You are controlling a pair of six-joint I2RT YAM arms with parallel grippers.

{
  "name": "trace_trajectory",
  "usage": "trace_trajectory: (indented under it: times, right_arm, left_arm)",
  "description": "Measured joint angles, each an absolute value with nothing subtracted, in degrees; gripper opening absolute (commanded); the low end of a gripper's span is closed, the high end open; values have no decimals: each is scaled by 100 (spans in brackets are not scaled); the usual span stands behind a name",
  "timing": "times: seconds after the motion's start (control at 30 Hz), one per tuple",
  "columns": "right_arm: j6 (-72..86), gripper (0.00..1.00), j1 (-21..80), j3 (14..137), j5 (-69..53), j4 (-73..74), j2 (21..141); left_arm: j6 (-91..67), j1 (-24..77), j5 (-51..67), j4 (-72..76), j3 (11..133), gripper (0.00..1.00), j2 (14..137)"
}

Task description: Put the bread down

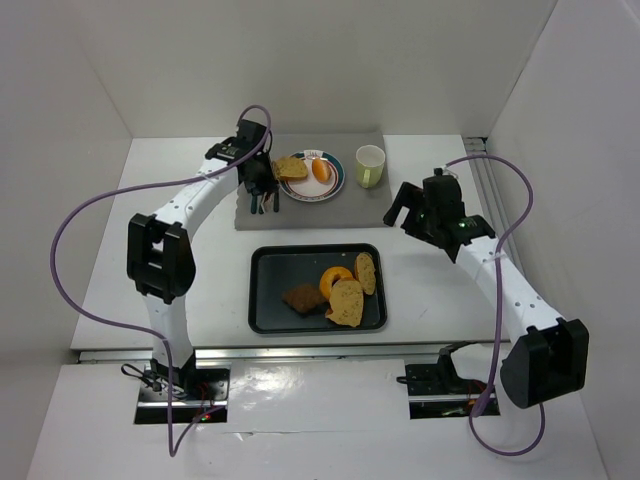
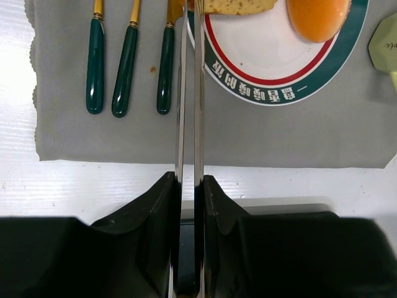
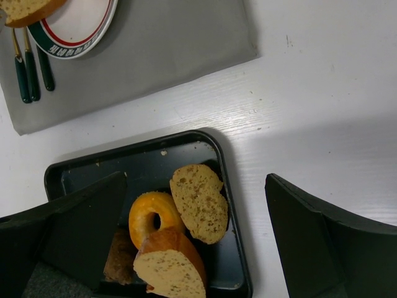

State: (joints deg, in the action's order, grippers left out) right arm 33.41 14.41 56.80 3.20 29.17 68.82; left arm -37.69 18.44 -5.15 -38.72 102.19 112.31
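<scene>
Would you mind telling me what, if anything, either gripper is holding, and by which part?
The left gripper seems to pinch the bread slice by one edge, though the fingertips are cropped. The right gripper is open and empty.

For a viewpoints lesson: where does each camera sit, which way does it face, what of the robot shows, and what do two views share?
Top: above and behind, looking down at the table; left arm and right arm show.
Left wrist: on the left arm, facing the plate and cutlery; its thin jaws, closed at the bread's edge, show.
Right wrist: on the right arm, looking down at the tray; open jaws show.
Shared: both wrist views catch plate, bread and cutlery.
</scene>
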Motion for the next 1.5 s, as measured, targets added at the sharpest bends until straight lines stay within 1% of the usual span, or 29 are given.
trace_trajectory:
  times: [0.1, 0.13, 0.17, 0.23, 0.27, 0.33, 0.47, 0.53, 0.67, 0.9, 0.97, 1.1, 1.27, 1.3, 1.33, 1.5]
  right_arm:
    - [3341, 100, 1468, 5677, 296, 2915, 6890]
    - [3341, 100, 1476, 5675, 283, 2912, 6890]
    - [3341, 100, 1483, 5669, 276, 2908, 6890]
    - [3341, 100, 1487, 5651, 270, 2902, 6893]
    - [3347, 100, 1487, 5634, 263, 2891, 6893]
    - [3361, 100, 1487, 5568, 244, 2853, 6890]
    - [3365, 100, 1503, 5450, 207, 2834, 6893]
    - [3365, 100, 1540, 5448, 183, 2832, 6893]
    - [3365, 100, 1608, 5448, 172, 2829, 6890]
    - [3365, 100, 1614, 5448, 320, 2884, 6842]
    - [3363, 100, 1614, 5452, 349, 2917, 6834]
    - [3361, 100, 1638, 5452, 381, 2969, 6829]
    - [3361, 100, 1638, 5452, 355, 2971, 6831]
    - [3358, 100, 1638, 5454, 338, 2971, 6834]
    - [3356, 100, 1638, 5454, 314, 2971, 6842]
    - [3332, 100, 1640, 5572, 270, 2978, 6958]
  left_arm:
    - [-3758, 1835, -449, -3883, 10221, 36, 11262]
    - [-3754, 1828, -436, -3894, 10221, 47, 11275]
    - [-3734, 1826, -423, -3907, 10221, 53, 11279]
    - [-3715, 1822, -421, -3940, 10208, 60, 11273]
    - [-3699, 1822, -421, -3942, 10195, 68, 11257]
    - [-3612, 1824, -412, -3938, 10156, 73, 11218]
    - [-3597, 1831, -419, -3981, 10084, 73, 11034]
    - [-3594, 1857, -484, -4012, 10025, 69, 10827]
    - [-3387, 2027, -631, -4023, 9594, 67, 9904]
    - [-2558, 2818, 217, -4106, 8187, 67, 8005]
    - [-2523, 3098, 353, -4377, 7758, 67, 7745]
    - [-2567, 3642, 421, -5070, 7303, 67, 7446]
    - [-2414, 3935, 701, -5474, 7155, 69, 6613]
    - [-2390, 3935, 760, -5524, 7148, 74, 6451]
    - [-2366, 3935, 812, -5581, 7148, 76, 6302]
    - [-2388, 4145, 838, -6099, 7142, 77, 6370]
